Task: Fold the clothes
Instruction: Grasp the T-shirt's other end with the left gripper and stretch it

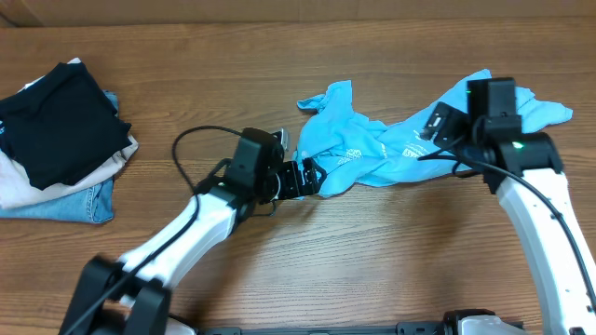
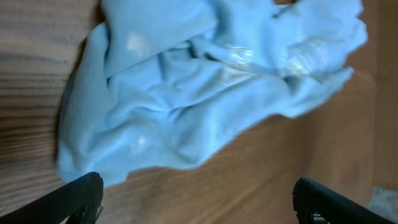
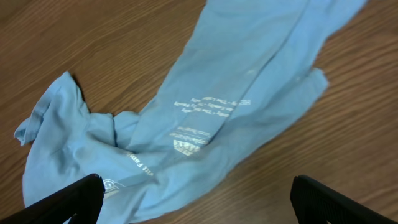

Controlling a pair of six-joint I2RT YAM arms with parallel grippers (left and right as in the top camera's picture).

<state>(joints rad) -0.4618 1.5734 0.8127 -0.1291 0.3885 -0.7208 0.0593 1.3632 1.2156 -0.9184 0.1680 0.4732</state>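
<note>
The clothes are one light sky-blue T-shirt (image 1: 372,154), lying crumpled in a long bunch across the middle and right of the wooden table, with small white print showing. My left gripper (image 1: 315,177) is open at the shirt's lower left edge. In the left wrist view the shirt (image 2: 186,87) fills the upper part and bare wood lies between the wide-apart fingers of the left gripper (image 2: 199,205). My right gripper (image 1: 436,126) hovers open over the shirt's right half. In the right wrist view the shirt (image 3: 205,106) runs diagonally, and the right gripper (image 3: 199,202) holds nothing.
A pile of folded clothes sits at the far left: a black garment (image 1: 60,121) on top, a beige one (image 1: 19,181) under it, and denim jeans (image 1: 74,200) at the bottom. A black cable (image 1: 186,140) loops off the left arm.
</note>
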